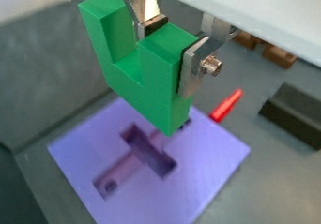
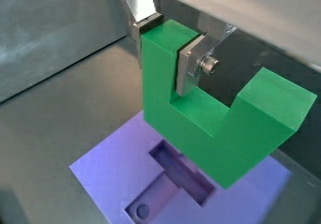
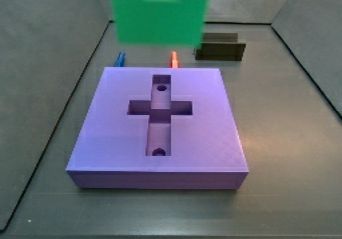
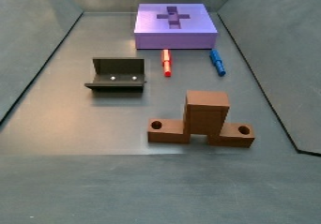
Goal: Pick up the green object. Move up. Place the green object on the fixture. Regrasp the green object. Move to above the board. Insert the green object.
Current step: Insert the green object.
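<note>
1. The gripper [image 1: 174, 42] is seen in both wrist views closed on one prong of the green object [image 1: 141, 64], a silver finger [image 2: 191, 64] being pressed flat against the prong's side.
2. The green object is held clear of the floor, its two prongs pointing up toward the wrist and its solid base hanging lowest.
3. Directly below that base, well apart from it, the board [image 1: 189, 153] is found, with its cross-shaped recess [image 2: 186, 176] nearly underneath.
4. The coming descent is judged to turn on the base being lined up with the recess.
5. Farther off, the fixture [image 1: 291, 113] stands empty on the floor.
</note>
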Controlling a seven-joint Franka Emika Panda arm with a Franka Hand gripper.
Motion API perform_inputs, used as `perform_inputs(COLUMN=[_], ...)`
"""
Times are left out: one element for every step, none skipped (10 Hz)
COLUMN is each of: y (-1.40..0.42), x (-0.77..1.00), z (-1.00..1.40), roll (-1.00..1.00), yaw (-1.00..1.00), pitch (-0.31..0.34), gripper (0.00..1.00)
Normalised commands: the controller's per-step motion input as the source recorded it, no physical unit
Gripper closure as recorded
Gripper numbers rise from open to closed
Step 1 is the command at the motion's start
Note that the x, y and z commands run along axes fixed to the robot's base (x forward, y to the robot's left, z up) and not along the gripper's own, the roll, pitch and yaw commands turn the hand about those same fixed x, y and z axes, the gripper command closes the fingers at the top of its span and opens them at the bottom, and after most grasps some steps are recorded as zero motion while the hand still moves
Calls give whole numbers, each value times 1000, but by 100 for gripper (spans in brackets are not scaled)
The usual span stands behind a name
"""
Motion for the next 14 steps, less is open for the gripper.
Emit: perform_inputs(y=[71,0,-31,-189,-66,0,6,123,137,0,0,0,0,-34], x=[-46,77,-74,-23,0,17,74,26,0,0,0,-180,-257,-280], z=[-671,-506,-209,-69,-340,-400,-440,-489,-397,-240,-217,-237,-220,-240], roll=[0,0,-17,-24,16,-54,-137,-70,-81,-29,0,23,40,120], yaw=[471,206,143,0,-337,-551,-514,-280,-91,0,97,71,14,0], pitch=[-60,-363,-500,-500,-400,-181,-187,-113,-101,-94,-79,-89,-124,-177], gripper=[100,100,100,100,100,100,100,100,100,100,100,100,100,100])
